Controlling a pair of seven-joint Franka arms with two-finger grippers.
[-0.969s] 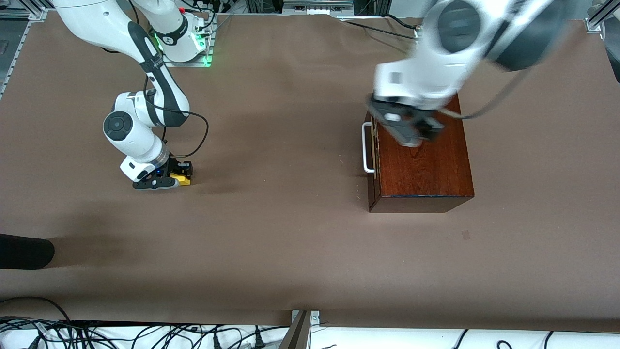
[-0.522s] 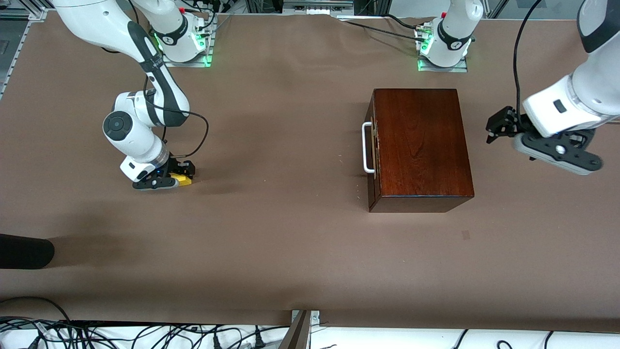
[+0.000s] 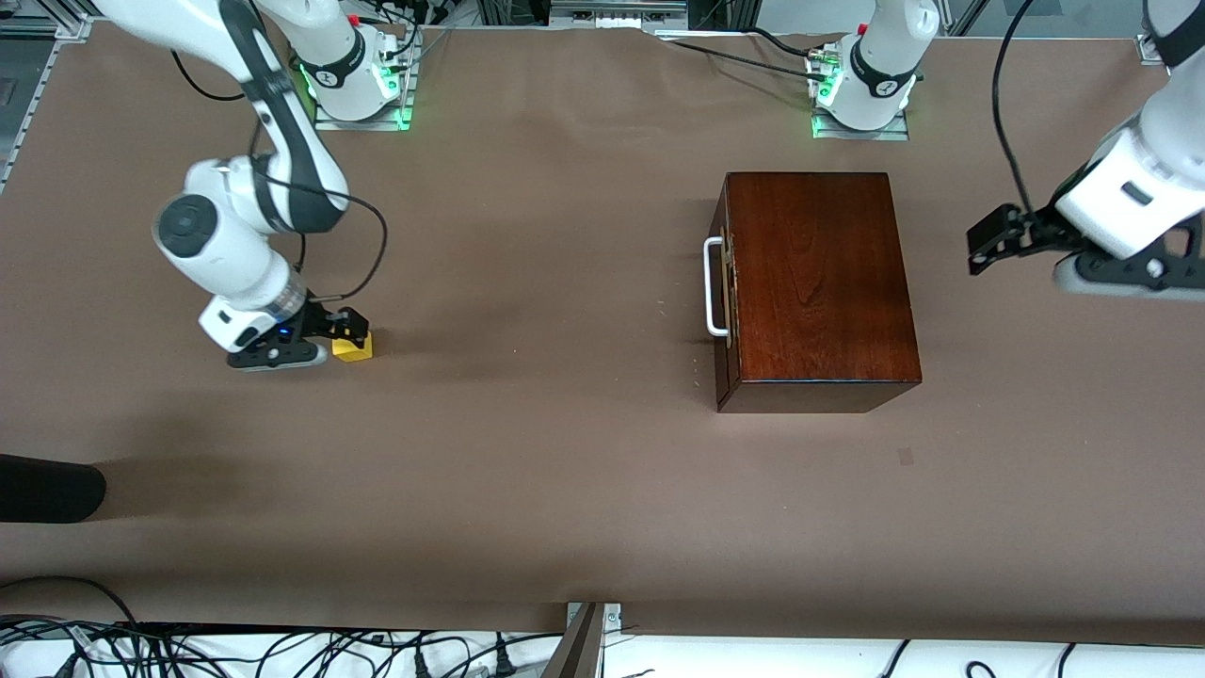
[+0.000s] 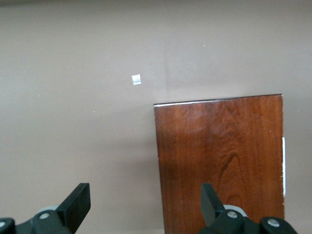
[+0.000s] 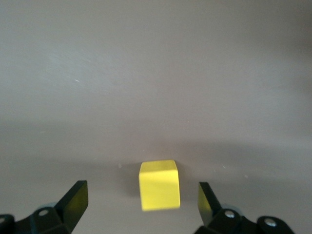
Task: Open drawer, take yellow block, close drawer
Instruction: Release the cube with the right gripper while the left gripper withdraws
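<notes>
The yellow block (image 3: pixel 353 347) sits on the brown table toward the right arm's end. My right gripper (image 3: pixel 337 337) is open, low over the table, with the block (image 5: pixel 159 185) below its spread fingertips and untouched; the gripper also shows in the right wrist view (image 5: pixel 141 200). The mahogany box (image 3: pixel 817 282) stands toward the left arm's end, with the drawer (image 3: pixel 724 311) pushed shut and its white handle (image 3: pixel 713 287) facing the right arm's end. My left gripper (image 3: pixel 996 250) is open and empty, in the air beside the box (image 4: pixel 219 161), as the left wrist view (image 4: pixel 144 197) shows.
A dark rounded object (image 3: pixel 47 488) lies at the table edge nearest the front camera, at the right arm's end. Cables (image 3: pixel 282 650) run below that edge. A small pale mark (image 3: pixel 905 457) is on the table near the box.
My right gripper has opened, let go of the yellow block and drawn back slightly. My left arm has swung from over the box out to its own end of the table.
</notes>
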